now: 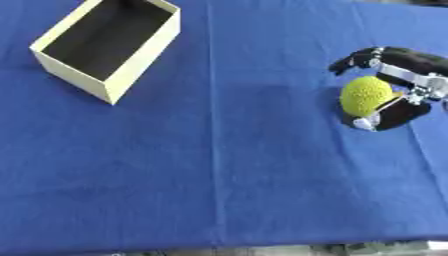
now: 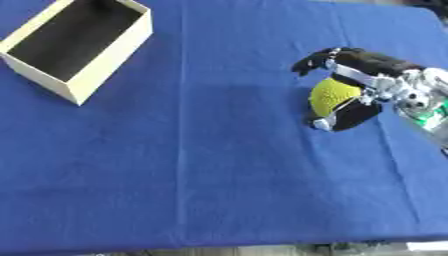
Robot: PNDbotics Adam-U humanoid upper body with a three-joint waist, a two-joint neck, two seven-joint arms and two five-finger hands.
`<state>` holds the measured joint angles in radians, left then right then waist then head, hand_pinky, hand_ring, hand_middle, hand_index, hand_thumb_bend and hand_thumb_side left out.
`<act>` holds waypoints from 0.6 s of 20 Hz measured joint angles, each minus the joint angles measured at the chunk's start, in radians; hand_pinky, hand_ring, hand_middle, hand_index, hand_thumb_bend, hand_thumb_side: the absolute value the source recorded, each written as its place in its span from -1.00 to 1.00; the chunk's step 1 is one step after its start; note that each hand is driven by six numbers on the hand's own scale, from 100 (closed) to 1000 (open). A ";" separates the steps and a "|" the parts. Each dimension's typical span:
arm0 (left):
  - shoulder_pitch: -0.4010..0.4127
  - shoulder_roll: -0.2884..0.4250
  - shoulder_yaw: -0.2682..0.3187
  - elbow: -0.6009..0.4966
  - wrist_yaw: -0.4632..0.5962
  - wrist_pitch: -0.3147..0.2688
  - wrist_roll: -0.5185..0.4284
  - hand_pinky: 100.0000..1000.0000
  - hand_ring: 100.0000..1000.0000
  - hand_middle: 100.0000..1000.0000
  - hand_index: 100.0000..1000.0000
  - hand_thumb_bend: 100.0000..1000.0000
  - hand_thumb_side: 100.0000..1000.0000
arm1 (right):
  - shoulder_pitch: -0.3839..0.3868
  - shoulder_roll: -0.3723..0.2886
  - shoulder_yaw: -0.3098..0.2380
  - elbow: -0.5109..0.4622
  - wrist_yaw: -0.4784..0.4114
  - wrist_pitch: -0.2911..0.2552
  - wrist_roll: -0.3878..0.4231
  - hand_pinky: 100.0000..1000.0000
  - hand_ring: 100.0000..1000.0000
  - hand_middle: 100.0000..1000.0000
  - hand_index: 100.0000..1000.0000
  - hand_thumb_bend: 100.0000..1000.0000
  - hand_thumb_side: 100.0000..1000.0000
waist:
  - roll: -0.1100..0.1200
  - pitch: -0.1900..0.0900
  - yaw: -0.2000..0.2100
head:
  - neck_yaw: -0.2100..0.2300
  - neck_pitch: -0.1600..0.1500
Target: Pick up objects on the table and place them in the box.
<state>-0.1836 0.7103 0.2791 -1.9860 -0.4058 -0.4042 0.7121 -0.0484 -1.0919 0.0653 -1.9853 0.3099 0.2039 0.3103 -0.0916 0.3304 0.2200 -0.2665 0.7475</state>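
Note:
A yellow bumpy ball point(image 1: 365, 95) lies on the blue cloth at the right side of the table. My right hand point(image 2: 357, 86) comes in from the right edge and is curled round the ball, fingers over its far side and thumb under its near side. An open cream cardboard box point(image 1: 110, 42) with a dark inside stands at the far left, well apart from the ball. My left hand shows in neither view.
The blue tablecloth point(image 1: 219, 165) covers the whole table. Its near edge runs along the bottom of the views, with a strip of floor below it.

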 measured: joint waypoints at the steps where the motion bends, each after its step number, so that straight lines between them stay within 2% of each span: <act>1: 0.000 0.000 0.000 0.000 0.000 0.000 0.000 0.52 0.20 0.25 0.30 -0.19 -0.49 | 0.003 0.003 -0.002 0.000 0.000 0.008 -0.001 0.77 0.79 0.55 0.83 -0.28 -1.00 | 0.001 0.000 0.000 | 0.000 0.000; 12: 0.007 0.000 0.000 0.000 0.000 0.002 -0.002 0.52 0.20 0.25 0.30 -0.20 -0.50 | 0.014 0.019 -0.055 0.000 0.037 0.084 -0.005 0.79 0.81 0.64 0.88 -0.16 -1.00 | 0.004 0.000 -0.009 | 0.005 -0.001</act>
<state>-0.1768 0.7103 0.2792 -1.9860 -0.4058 -0.4017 0.7101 -0.0347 -1.0731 0.0106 -1.9853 0.3469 0.2878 0.3054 -0.0874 0.3302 0.2108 -0.2615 0.7463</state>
